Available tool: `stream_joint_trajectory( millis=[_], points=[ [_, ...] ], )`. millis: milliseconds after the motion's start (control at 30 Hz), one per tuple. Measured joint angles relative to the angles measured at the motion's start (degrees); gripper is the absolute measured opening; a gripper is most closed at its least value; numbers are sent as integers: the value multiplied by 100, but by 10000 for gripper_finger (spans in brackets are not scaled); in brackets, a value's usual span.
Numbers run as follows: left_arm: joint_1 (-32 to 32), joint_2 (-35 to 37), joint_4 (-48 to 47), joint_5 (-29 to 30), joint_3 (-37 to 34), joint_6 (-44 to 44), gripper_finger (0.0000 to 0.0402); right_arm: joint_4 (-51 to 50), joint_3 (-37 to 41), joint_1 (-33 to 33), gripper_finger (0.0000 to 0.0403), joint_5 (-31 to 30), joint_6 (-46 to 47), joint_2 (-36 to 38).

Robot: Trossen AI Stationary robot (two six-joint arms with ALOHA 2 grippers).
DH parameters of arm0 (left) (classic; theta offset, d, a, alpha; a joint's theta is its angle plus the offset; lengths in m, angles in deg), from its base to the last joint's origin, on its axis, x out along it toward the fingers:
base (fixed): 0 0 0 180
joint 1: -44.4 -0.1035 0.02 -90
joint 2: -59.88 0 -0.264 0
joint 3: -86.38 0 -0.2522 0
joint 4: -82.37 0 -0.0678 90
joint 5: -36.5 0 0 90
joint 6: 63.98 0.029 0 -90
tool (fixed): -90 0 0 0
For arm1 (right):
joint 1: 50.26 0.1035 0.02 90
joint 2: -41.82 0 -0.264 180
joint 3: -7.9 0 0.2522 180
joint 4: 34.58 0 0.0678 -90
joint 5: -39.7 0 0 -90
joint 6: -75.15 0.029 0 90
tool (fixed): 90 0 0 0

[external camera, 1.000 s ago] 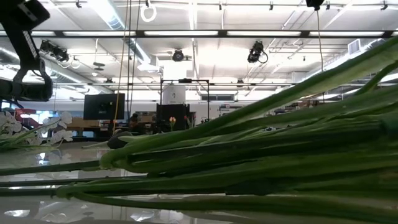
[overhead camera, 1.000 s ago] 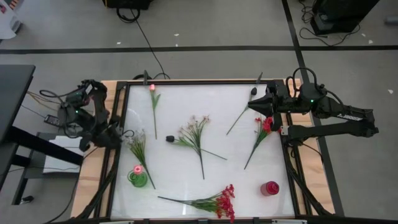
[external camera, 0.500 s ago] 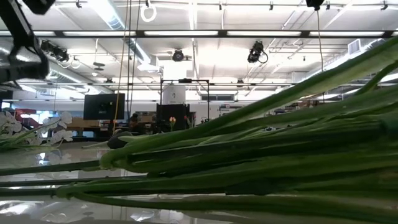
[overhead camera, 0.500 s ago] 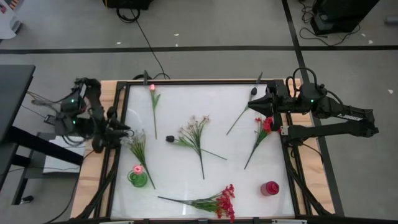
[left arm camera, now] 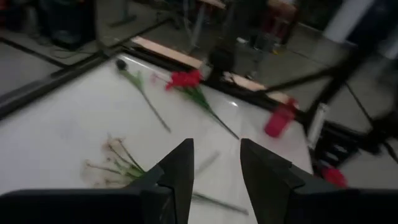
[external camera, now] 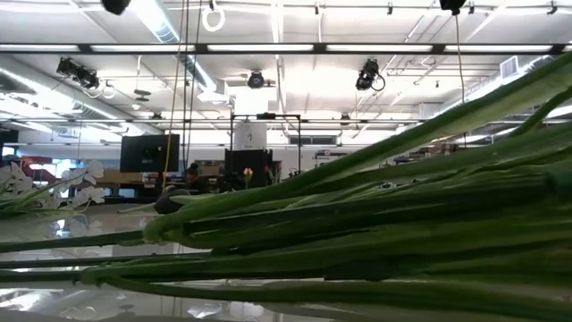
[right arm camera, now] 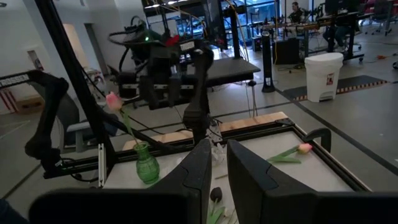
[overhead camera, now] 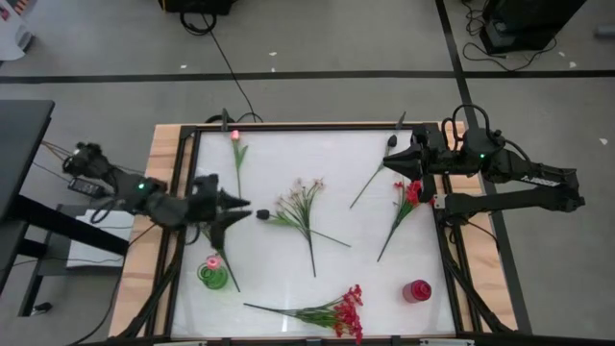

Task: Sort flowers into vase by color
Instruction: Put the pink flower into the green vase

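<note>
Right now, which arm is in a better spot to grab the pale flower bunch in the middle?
Probably the left. Its open claw hangs over the table right beside the pale flower bunch, pointing at it. The right claw waits at the table's far right edge, nearer the red flower.

Bright, even light on my white counter (overhead camera: 327,159) from above, and the flowers lie on it with barely a shadow. At counter height, long ceiling lights (external camera: 268,49) blaze across the hall, nearly washed out, and their sheen glares off the counter top below. The green stems (external camera: 375,233) sit so close to that lens they go soft and fill the frame. My left wrist picture is smeared all over with motion blur: the red vase (left arm camera: 278,119) is a streak beyond my left fingers (left arm camera: 180,171). My right wrist picture is crisp, lit from the hall behind the green vase (right arm camera: 147,163).
</note>
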Motion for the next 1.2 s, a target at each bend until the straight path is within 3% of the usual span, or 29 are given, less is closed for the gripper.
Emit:
stream_joint_trajectory(
  millis=[233,433,600,733,967,1200],
  points=[
    [-1733,-266,-991,-299,433,-38,135,2,0,0,62,0,-1,1],
    [-3470,-383,-2008,-1197,289,-1039,135,2,0,0,62,0,0,0],
    [-4464,-747,-2602,-1710,-1,-1793,135,0,0,0,62,0,0,0],
    [-4936,-1132,-2669,-1764,-353,-2121,135,0,0,0,62,1,-1,0],
    [-5510,-1991,-2366,-1808,-555,-1812,135,2,0,0,62,0,-2,2],
    [-5922,-2945,-1803,-2426,-559,-1477,144,2,0,0,62,1,0,2]
  ],
)
